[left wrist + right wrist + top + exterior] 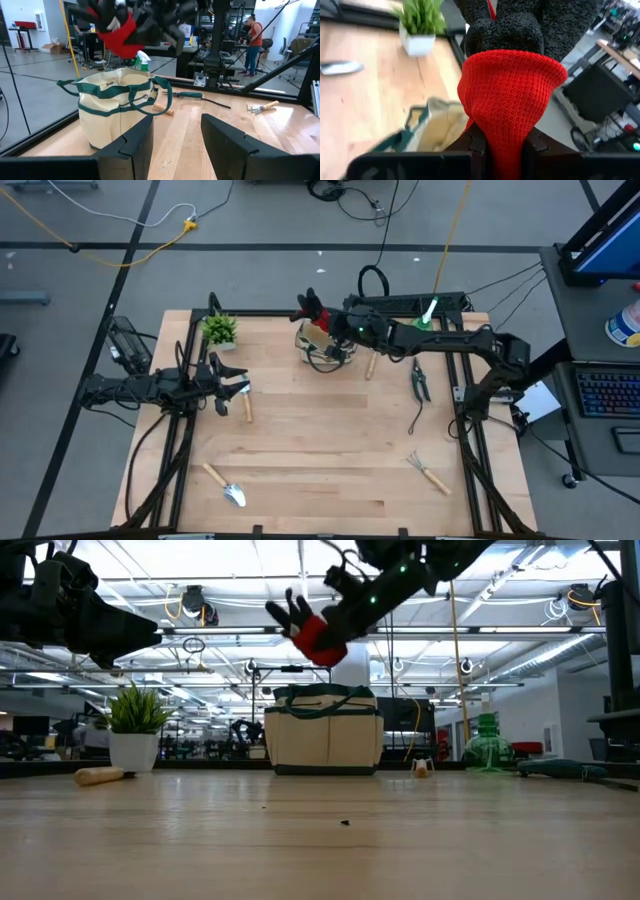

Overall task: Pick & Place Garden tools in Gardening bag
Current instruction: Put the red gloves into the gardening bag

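Nearest, at 7 o'clock on the surface [320,440]: trowel [224,485]; at 4 o'clock, hand rake [428,471]. At 9 o'clock, left gripper [237,391] waiting, jaws part open, empty, by a wooden-handled tool [247,407]. At 2 o'clock, pruning shears [420,383]. At 12 o'clock, right gripper [501,147], jaws clenched on the red-black glove [512,95], raised over the gardening bag [112,107]. Best lowered squarely over the mouth, clear of the looped handles, before release. Bag contents not discernible. Beyond, spray bottle [487,743] and potted plant [220,331].
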Tool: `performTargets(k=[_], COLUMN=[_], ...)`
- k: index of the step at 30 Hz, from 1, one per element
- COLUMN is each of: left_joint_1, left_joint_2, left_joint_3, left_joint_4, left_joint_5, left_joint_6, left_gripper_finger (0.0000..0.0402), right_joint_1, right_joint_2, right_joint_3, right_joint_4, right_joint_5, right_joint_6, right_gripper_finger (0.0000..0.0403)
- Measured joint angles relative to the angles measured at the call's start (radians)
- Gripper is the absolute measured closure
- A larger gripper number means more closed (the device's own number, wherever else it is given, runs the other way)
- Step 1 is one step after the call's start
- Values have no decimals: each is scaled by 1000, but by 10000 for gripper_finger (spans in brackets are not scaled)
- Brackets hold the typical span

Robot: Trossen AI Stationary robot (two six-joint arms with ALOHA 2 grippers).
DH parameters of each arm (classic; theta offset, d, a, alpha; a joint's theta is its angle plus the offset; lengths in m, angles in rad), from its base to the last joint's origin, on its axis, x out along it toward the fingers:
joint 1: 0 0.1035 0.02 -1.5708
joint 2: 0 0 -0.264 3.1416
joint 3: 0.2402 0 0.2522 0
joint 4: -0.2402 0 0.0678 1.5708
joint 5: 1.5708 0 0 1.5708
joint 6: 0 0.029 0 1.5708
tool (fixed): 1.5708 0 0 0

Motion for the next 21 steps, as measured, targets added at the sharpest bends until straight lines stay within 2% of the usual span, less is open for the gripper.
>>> performTargets(k=[11,21], left_joint_1=[0,0], left_joint_2=[0,0], left_joint_3=[0,0], left_joint_4=[0,0], left_joint_5=[0,0], left_joint_6=[0,0], left_gripper_finger=[231,231], right_joint_1=[-14,-18], right_joint_2=[89,93], right_joint_3=[0,-1], right_joint_4=[-60,-121], right_joint_5=[-1,-1], right_joint_6=[1,34], right_gripper_finger=[363,359])
